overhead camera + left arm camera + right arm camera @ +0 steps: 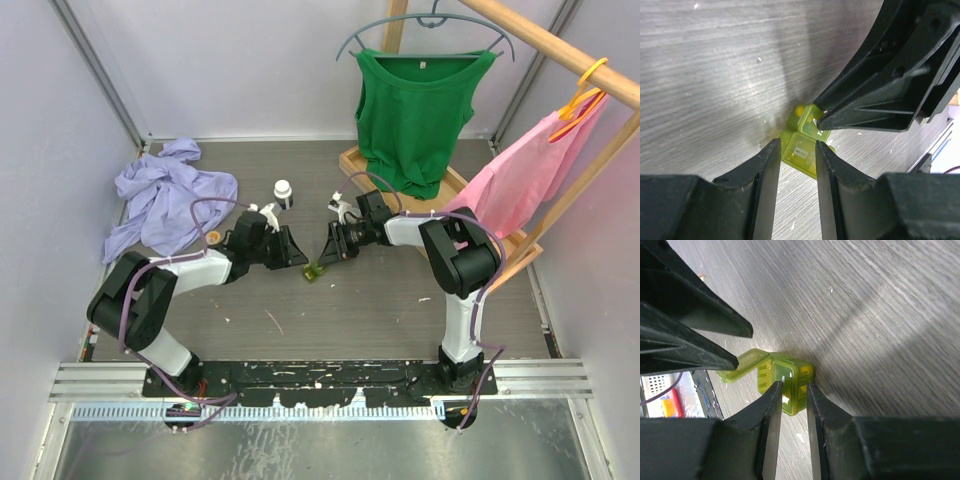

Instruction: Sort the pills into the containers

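right hand [793,386] clamped on green case [796,371]. Its open lid [742,365] points toward left hand [796,145], the nearer one; jaws narrow, no grip yet.

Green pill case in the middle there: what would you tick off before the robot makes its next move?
1. Right end effector is shut on the green pill case: ok.
2. One lid of the case is flipped open: ok.
3. The case sits low on the table, not lifted away: ok.
4. Left end effector has a firm hold. Its jaws stand apart at the case, not yet closed on it: not ok.
5. A pill lies in the open compartment: cannot tell.
6. The clear case is in sight for the other pills. It shows in no view: not ok.
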Controlling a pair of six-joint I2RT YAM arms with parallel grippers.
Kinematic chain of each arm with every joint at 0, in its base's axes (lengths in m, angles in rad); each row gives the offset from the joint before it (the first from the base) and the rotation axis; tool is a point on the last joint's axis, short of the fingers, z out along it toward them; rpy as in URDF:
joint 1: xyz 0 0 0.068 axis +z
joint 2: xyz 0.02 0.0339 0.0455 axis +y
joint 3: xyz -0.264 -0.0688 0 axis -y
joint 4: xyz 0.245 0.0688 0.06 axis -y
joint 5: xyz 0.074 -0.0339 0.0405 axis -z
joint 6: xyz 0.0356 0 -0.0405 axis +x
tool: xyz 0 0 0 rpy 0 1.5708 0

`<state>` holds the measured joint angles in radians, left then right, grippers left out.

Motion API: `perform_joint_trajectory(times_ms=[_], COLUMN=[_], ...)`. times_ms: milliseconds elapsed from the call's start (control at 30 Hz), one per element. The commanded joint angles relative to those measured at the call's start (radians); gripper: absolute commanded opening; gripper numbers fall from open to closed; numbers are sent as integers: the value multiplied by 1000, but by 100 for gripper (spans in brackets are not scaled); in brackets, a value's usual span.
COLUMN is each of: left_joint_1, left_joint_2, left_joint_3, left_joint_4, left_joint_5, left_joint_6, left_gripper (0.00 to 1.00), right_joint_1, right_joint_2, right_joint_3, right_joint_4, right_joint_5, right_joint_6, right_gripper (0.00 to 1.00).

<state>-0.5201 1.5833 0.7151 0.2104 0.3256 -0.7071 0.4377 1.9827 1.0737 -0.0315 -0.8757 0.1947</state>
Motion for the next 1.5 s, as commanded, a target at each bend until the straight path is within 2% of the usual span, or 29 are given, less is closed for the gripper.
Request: perform_joint_trajectory(times_ms=[0, 167, 633, 967, 1200, 1467], left_joint_1=[-29, -54, -109, -109, -113, -124], left_joint_2=[-39, -34, 4, 88, 64, -47], left_joint_3=[23, 32, 151, 179, 212, 263], left_joint_4=[-69, -88, -239, -283, -336, -393], left_joint_5=[-20, -14, -48, -34, -61, -70], left_joint_6=[34, 28, 68, 56, 72, 84], left_gripper=[33, 26, 18, 1, 0, 0], right_joint_1=[9, 10, 13, 13, 12, 12], right_joint_2=[-16, -16, -18, -19, -18, -16], right_joint_3=[17, 17, 22, 23, 24, 26], right_joint_4=[-14, -19, -27, -30, -33, -34], right_joint_5=[74, 76, 81, 83, 84, 84], right_joint_6=[-37, -40, -46, -50, -51, -53], right_gripper=[30, 30, 30, 30, 30, 30])
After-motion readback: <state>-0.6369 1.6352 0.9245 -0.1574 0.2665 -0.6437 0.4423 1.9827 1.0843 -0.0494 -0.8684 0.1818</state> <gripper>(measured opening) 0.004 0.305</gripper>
